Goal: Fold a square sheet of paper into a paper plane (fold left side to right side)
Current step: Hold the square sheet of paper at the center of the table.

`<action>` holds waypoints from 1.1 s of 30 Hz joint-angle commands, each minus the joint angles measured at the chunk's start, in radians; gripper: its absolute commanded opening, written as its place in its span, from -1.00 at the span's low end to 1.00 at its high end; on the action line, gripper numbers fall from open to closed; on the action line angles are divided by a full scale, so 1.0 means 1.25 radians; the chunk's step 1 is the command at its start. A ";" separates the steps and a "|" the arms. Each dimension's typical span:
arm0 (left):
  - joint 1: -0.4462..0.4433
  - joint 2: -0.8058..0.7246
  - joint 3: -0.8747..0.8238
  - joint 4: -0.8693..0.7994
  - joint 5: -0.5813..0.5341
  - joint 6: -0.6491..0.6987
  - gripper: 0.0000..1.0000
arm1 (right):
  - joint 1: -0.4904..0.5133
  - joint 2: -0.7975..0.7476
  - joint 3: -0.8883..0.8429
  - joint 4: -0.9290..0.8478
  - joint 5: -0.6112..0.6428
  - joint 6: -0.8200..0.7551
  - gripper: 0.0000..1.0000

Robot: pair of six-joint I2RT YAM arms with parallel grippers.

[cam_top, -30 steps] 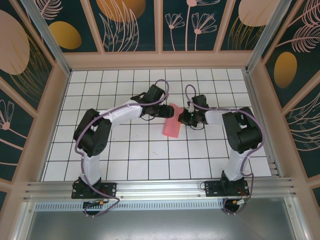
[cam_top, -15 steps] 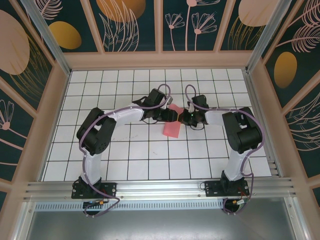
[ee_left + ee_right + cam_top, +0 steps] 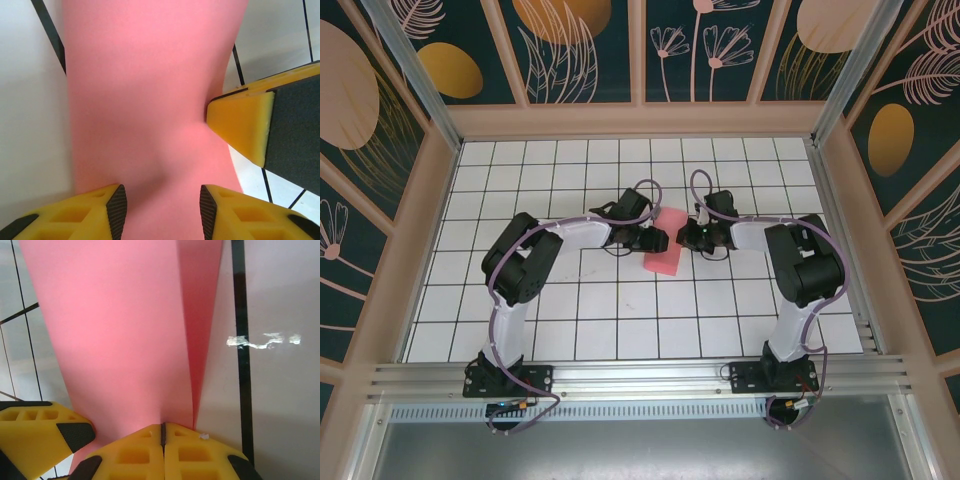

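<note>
While the paper (image 3: 663, 255) lies folded near the middle of the table (image 3: 570, 300), seen from above, the left gripper (image 3: 653, 238) and the right gripper (image 3: 686, 238) are at the middle of its length, one from each side. Nothing here acts as a container; the paper sits straight on the table.

From the left wrist, the left gripper's pads (image 3: 116, 205) stand apart with pink paper between them, bulging a little. Whether they touch it I cannot tell. A finger (image 3: 240, 125) of the right gripper presses at the paper's right edge. If these jaws shut on that bulge, I judge they could set a stray crease or drag the layers out of line.

From the right wrist, the fingers (image 3: 135, 450) are clamped together on the paper's near edge, beside a raised fold. A pull against the left arm could tear the thin paper or slip it free.
</note>
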 commanded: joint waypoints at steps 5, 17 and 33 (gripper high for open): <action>-0.003 0.024 -0.038 -0.014 -0.005 0.004 -0.08 | -0.018 -0.045 -0.030 -0.049 -0.034 -0.042 -0.85; -0.003 0.027 -0.048 -0.004 0.006 -0.002 -0.10 | -0.025 0.019 0.111 0.033 -0.154 0.009 -0.87; -0.004 0.019 -0.053 -0.008 0.009 0.008 -0.10 | 0.014 0.195 0.258 0.016 -0.159 0.022 -0.89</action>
